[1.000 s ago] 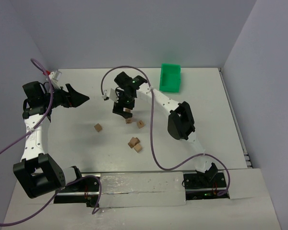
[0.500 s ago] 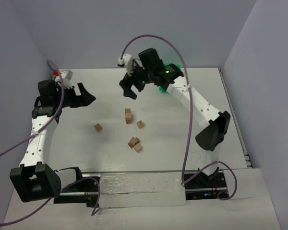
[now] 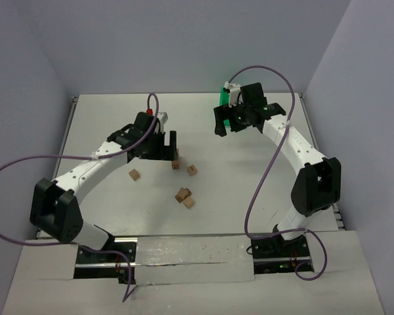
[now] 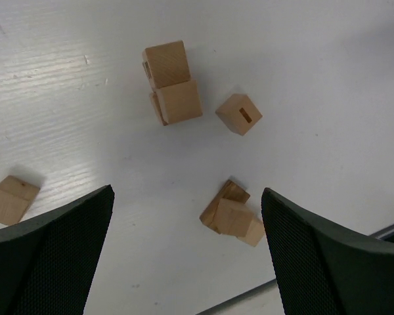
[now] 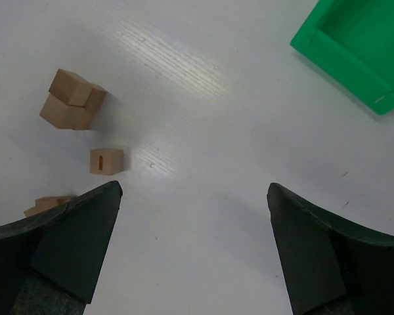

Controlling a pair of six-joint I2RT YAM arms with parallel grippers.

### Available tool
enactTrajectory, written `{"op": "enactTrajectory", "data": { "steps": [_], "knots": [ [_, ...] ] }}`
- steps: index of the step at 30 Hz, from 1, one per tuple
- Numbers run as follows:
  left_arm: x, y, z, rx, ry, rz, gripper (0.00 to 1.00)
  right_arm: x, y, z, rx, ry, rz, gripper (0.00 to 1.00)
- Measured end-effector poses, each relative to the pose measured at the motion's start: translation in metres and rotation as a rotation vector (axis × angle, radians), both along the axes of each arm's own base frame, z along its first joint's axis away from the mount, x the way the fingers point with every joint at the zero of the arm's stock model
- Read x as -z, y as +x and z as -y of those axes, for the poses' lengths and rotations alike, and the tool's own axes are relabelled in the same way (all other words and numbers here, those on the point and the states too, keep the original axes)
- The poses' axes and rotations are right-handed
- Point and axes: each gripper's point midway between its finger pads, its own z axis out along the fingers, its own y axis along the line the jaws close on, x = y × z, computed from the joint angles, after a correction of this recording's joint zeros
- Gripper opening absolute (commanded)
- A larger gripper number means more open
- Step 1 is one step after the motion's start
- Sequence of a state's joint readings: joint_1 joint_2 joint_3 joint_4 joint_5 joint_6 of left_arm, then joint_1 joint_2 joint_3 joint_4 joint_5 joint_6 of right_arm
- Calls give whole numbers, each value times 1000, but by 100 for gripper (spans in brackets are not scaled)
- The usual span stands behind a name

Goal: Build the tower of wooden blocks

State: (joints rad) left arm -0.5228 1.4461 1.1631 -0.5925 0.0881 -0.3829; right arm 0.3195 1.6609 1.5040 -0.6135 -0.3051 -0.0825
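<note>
Versus half a second back: the left gripper [image 4: 187, 193] has swung in from the far-left side to the middle of the worktop [image 3: 223, 190]. We see it hovering just above and left of the tower [image 3: 176, 158]. The right gripper [image 5: 194, 189] has pulled away from the centre to the back right, beside the green bin [image 5: 354, 46]. The cubes lie as before.

Left fingers [image 4: 59, 249] are spread wide with nothing between them. Right fingers [image 5: 72, 243] are the same: released, empty.

The only mark we can make out is a dark slot on one face of the slotted cube [image 4: 238, 113].

We count six cubes:
- The tower is two of them, one on the other, top one twisted slightly off square, standing mid-worktop.
- The slotted cube lies just right of the tower, apart from it.
- A pair of cubes [image 4: 231, 215] touch each other, nearer the arm bases.
- A lone cube [image 4: 10, 199] lies well left of the rest.

One bin, two arms.
</note>
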Motion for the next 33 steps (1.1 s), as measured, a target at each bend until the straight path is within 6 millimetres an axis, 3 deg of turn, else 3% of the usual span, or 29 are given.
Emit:
{"op": "enactTrajectory", "data": {
  "steps": [4,10,18,33],
  "knots": [
    [15,12,9,-72,56,-43,98,3,-5,7,26,10,-2,100],
    [38,39,17,-148,130,-106,96,-10,0,8,46,44,39,100],
    [70,40,30,-96,195,-201,94,2,1,15,60,67,22,100],
    [91,51,46,-30,229,-277,82,5,-4,16,47,125,-9,100]
  ]
}}
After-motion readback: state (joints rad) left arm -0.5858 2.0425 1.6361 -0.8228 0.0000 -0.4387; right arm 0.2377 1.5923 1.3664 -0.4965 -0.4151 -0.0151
